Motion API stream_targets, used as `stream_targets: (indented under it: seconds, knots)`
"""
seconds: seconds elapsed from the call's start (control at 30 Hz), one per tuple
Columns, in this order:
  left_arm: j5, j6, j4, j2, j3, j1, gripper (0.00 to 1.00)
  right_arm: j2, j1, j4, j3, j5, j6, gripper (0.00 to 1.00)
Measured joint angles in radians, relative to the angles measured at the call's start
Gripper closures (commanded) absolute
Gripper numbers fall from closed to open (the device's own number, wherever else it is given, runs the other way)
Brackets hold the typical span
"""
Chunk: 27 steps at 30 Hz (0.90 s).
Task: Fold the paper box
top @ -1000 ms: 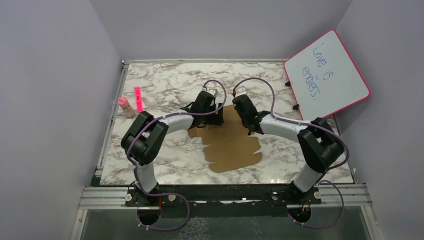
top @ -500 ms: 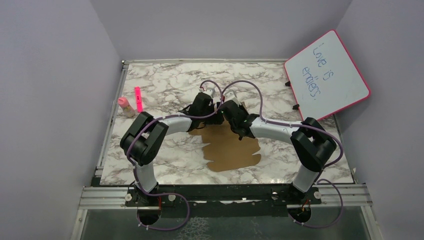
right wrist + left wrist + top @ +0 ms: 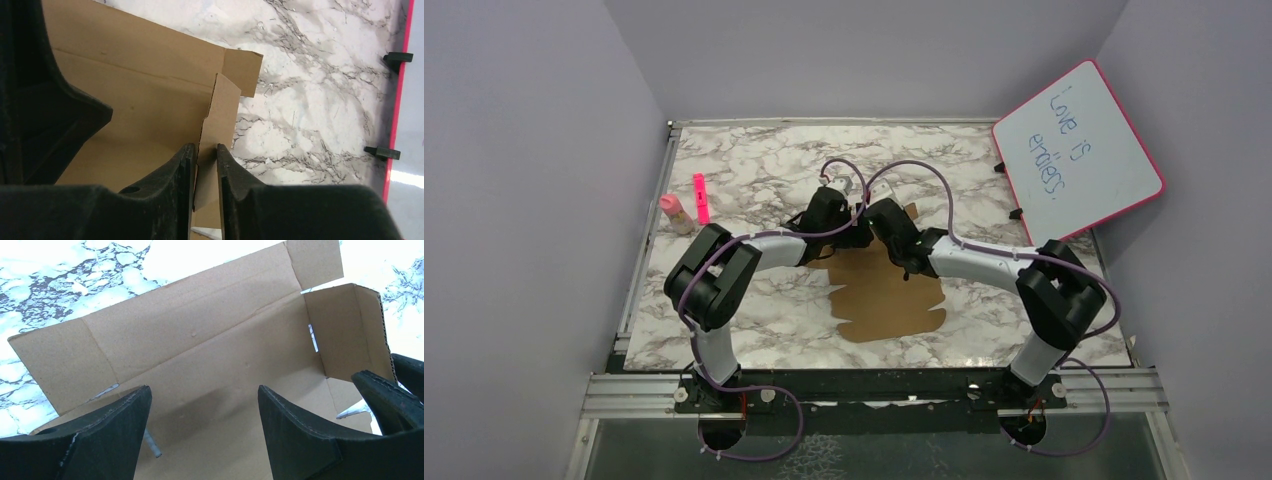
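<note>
Our left gripper point(image 3: 202, 392) stands wide open, its two dark fingers point(image 3: 107, 440) far apart and closed on nothing. Between and just beyond them lies the paper box point(image 3: 200, 335), a plain brown sheet of cardboard with creases running across it, mostly flat on the marble table point(image 3: 60, 285). We cannot tell from the left wrist view whether these fingertips touch the cardboard or hang just above it.

Our right gripper point(image 3: 205, 149) is narrow, with only a thin slot between its fingers point(image 3: 177, 185). In that slot stands the side flap point(image 3: 222, 107) of the box, turned up on its crease and close to upright while the rest of the sheet stays down. The flap fills nearly the whole gap. We cannot tell whether the pads press on it or merely stand on either side of it.

The two grippers are close beside each other. From the right wrist, the left gripper shows as a dark mass just to the left of the right fingers, over the flat panel. From the left wrist, the right gripper's fingers show at the far right edge, just below the raised flap.

From above, both grippers sit at the far end of the sheet, and most of the cardboard stretches back from them toward the arm bases. The pink-framed whiteboard point(image 3: 1079, 150) leans well off to the right of the right gripper.
</note>
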Motion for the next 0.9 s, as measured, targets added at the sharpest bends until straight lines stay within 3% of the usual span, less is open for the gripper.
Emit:
stream_targets:
  seconds: [0.23, 0.47, 0.7, 0.9]
  knots:
    - [0.000, 0.002, -0.021, -0.007, 0.005, 0.000, 0.19, -0.057, 0.003, 0.008, -0.031, -0.020, 0.025, 0.62]
    - [-0.001, 0.005, -0.165, -0.069, 0.018, 0.003, 0.15, -0.153, 0.004, 0.047, -0.055, -0.019, 0.033, 0.45]
    - [-0.003, 0.006, -0.235, -0.270, 0.000, 0.043, 0.10, -0.217, 0.000, 0.118, -0.094, -0.129, 0.047, 0.35]
    - [0.006, -0.016, -0.255, -0.442, -0.150, 0.167, 0.10, -0.210, -0.005, 0.171, -0.120, -0.312, 0.092, 0.29]
